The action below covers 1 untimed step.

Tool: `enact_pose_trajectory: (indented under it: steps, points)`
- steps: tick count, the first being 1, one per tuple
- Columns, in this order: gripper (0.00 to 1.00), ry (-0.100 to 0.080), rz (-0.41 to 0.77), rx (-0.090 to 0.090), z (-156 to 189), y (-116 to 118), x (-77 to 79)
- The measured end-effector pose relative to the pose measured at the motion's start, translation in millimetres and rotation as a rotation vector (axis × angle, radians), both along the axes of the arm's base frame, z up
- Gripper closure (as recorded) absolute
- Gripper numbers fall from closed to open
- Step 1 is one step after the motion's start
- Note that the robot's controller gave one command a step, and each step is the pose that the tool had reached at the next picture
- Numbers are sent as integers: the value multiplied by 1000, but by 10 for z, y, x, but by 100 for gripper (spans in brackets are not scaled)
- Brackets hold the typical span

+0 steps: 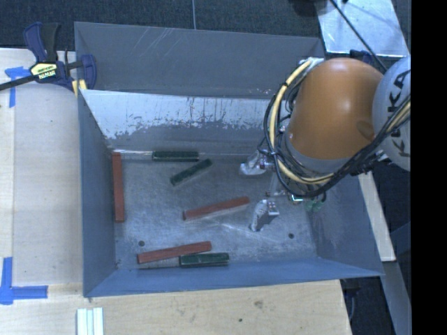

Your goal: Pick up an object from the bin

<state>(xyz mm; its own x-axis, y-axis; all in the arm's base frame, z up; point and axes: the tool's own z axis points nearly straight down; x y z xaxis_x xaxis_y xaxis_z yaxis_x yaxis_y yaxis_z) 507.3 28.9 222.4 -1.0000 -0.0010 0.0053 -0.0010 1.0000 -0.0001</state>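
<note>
By the left wall of the grey bin point(195, 68), the left red-brown stick point(119, 187) is laid lengthwise, approx. parallel to that wall. Further right, near the back, the flat green stick point(176, 155) is seen, w/ the tilted green stick point(191, 172) just in front of it. At the front of the floor, the front red-brown stick point(174, 252) and the shorter front green stick point(204, 259) are found side by side, touching or nearly so. On the mid floor the slanted red-brown stick point(216, 209) is placed, its right end turned toward the back and reaching just beside the gripper point(260, 190). The gripper is held low at the right of the bin, under the arm's orange cover point(335, 110). Its fingers are spread apart, one toward the back and one toward the front, and nothing is clasped btw. them. The slanted stick's end is judged to lie at the edge of that gap, not inside it; contact can't be told. Progress: approach looks about done, no grasp made, nothing lifted. Left to do: fingers to be brought round a stick (prob. the slanted one, being nearest), closed, and the stick raised clear of the bin.
</note>
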Motion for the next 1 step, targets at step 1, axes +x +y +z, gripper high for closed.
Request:
enact_pose_trajectory:
  steps: [1]
  points:
    - [0, -8, -1, 1, 39, 0, 17]
